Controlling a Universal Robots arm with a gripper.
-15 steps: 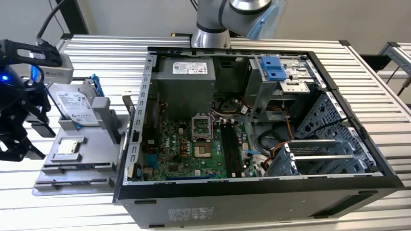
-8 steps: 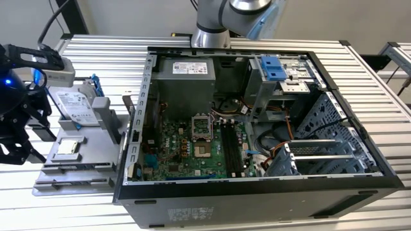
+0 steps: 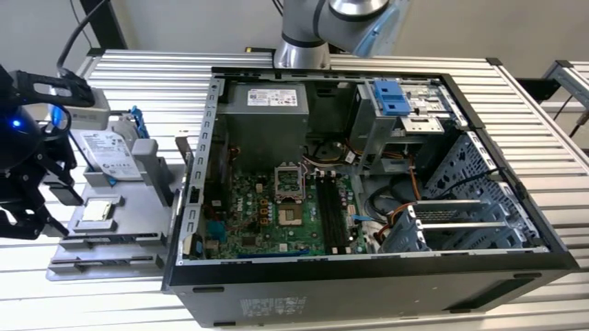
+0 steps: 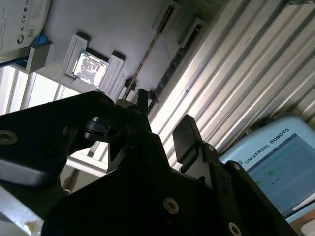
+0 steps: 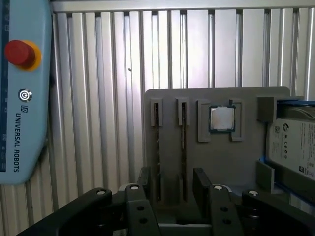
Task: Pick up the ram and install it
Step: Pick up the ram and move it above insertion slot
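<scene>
One claw (image 5: 171, 184) — spread, gripping nothing — above the gray tray (image 5: 221, 162).
At the exterior view's left, the ram (image 4: 147, 60) stands on edge in a tray slot near the fingertips (image 5: 199, 179); rightward on the desk (image 3: 525, 117), the open computer case (image 3: 368, 296).

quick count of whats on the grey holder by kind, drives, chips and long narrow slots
hard drive: 1
processor chip: 1
long narrow slots: 2
total: 4
</scene>
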